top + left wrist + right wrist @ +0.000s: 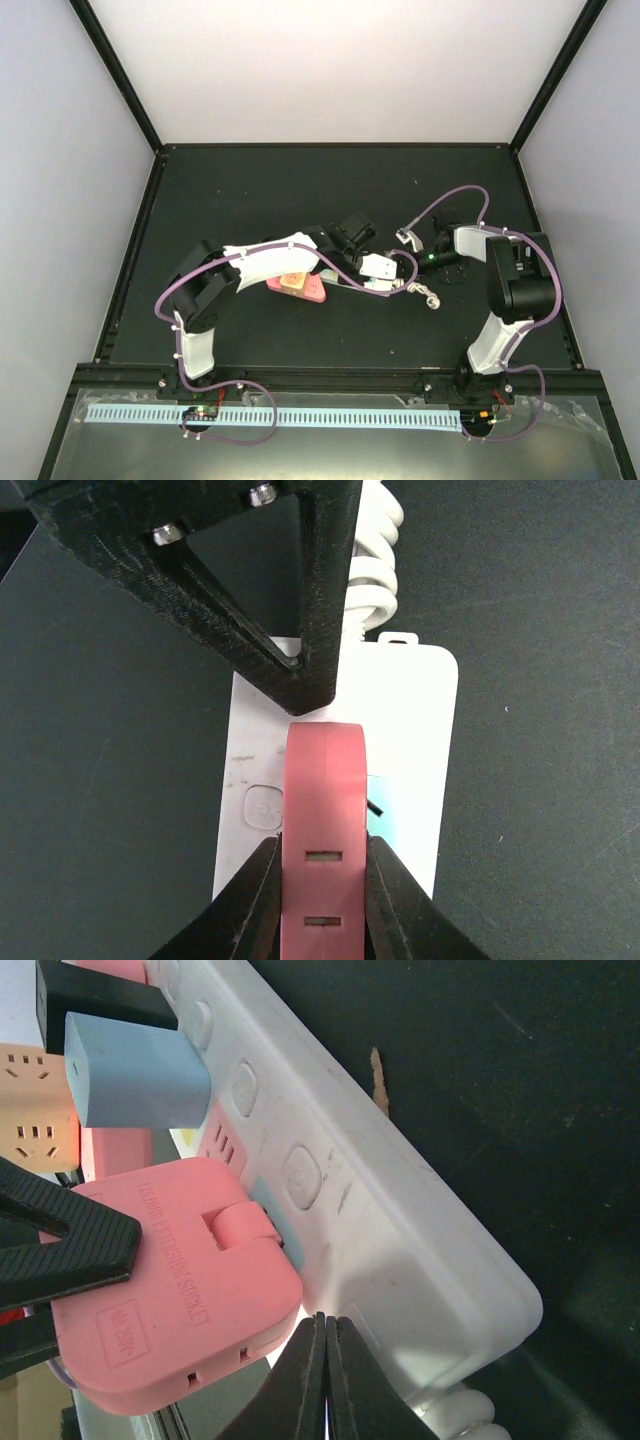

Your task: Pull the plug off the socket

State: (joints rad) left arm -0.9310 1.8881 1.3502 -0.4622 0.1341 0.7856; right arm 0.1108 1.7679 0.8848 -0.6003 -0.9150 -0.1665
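The socket, a long white power strip (420, 730), lies on the dark table with its coiled white cord (375, 570) at the far end. A pink plug block (325, 810) sits on the strip's pale blue outlet face. My left gripper (323, 845) is shut on the pink plug, one finger on each side. My right gripper (325, 1325) is shut with nothing between its fingers, and its tips rest on the strip's white end (430, 1270) beside the pink plug (170, 1280). In the top view both grippers meet over the strip (380, 268) at mid table.
A blue plug (135, 1085) and a black plug (100, 1000) sit further along the strip, next to an orange outlet face (35, 1120). The left gripper's black finger (60, 1245) shows at the left edge. A black frame rims the table (330, 147).
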